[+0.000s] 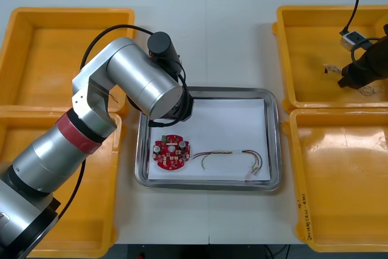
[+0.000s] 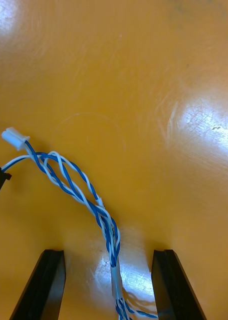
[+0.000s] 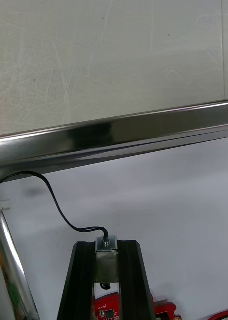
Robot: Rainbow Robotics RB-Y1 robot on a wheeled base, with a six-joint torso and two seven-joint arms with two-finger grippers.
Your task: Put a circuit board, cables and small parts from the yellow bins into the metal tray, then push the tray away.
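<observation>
so the metal tray (image 1: 206, 184) sits in the middle, shiny rim, white inside, and I'll place everything off that; yellow bins (image 1: 54, 59) flank it, two on each side; over the floor of the far bin on the tray's right (image 1: 309, 34) hangs the right gripper (image 2: 108, 252), fingers spread wide and nothing pinched; a twisted blue and white cable (image 2: 76, 186) lies between them and runs on past the tips, ending in a white plug on one strand and a black plug on the other

inside the tray, toward its near-left corner, lies the round red circuit board (image 1: 171, 153), dotted with silvery components; just right of it a red and yellow cable (image 1: 233, 156) trails off toward the tray's right wall

the left gripper (image 3: 106, 245) is at the tray's far-left corner, just inside the rim, fingers clamped on a small metal part (image 3: 106, 257), a boxy silver bit; a thin black cable (image 3: 57, 207) curls off its top across the white floor toward the tray's rim
</observation>
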